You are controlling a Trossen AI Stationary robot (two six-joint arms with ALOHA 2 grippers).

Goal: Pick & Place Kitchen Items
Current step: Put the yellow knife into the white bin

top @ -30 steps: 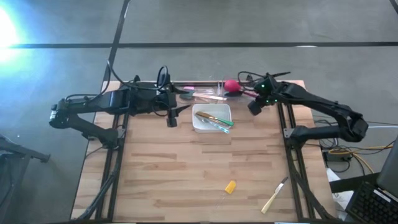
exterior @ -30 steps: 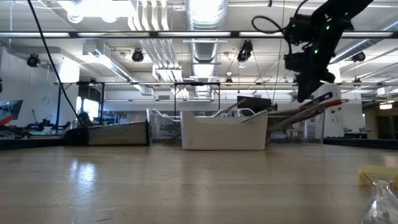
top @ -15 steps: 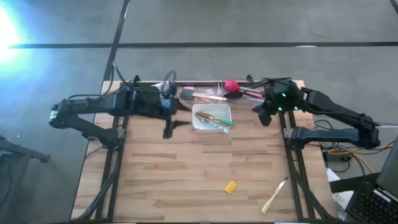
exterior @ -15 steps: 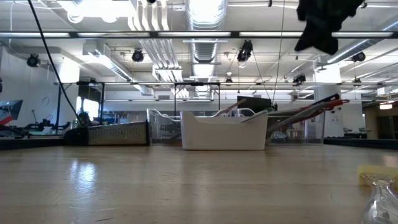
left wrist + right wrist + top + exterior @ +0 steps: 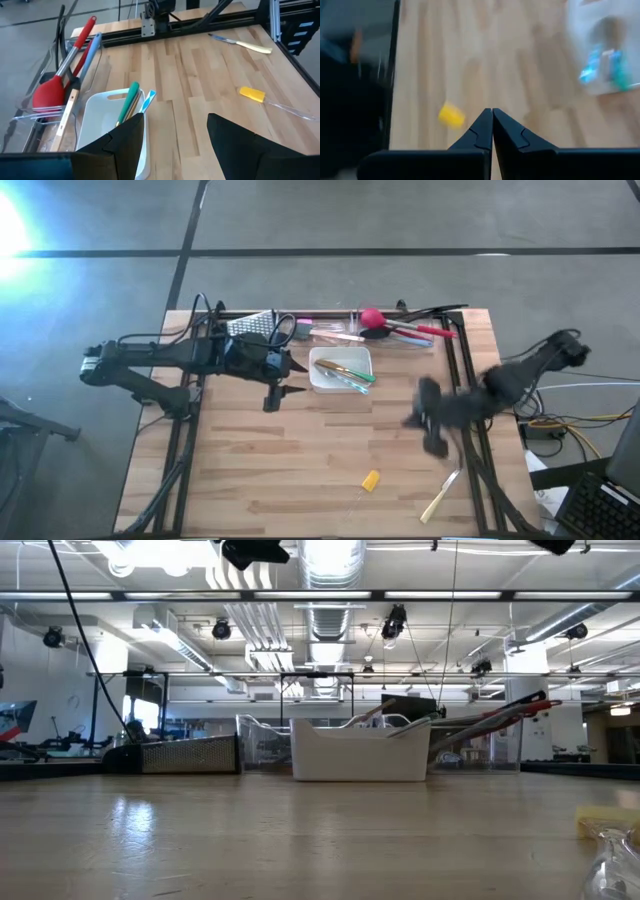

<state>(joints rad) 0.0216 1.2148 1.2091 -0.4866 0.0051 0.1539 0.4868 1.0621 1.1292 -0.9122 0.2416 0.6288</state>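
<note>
White tray (image 5: 322,375) at top centre already holds a few utensils (image 5: 345,373). We see a yellow piece (image 5: 370,480) and a knife (image 5: 441,496) left on the counter (image 5: 290,460), lower right. Right pincer (image 5: 492,122) is pressed together, empty; left pincer (image 5: 175,127) is spread.

We see a yellow-headed spatula with a clear handle (image 5: 369,481) lying flat on the wooden table near its front edge. Just to its right lies a cream-handled knife (image 5: 441,496), set diagonally. In the white square tray rest a green-handled utensil (image 5: 127,101) and a blue-tipped one (image 5: 148,99), leaning on its rim. At the back, a red spatula (image 5: 55,85) and grey-handled utensils lie in a clear bin.
</note>
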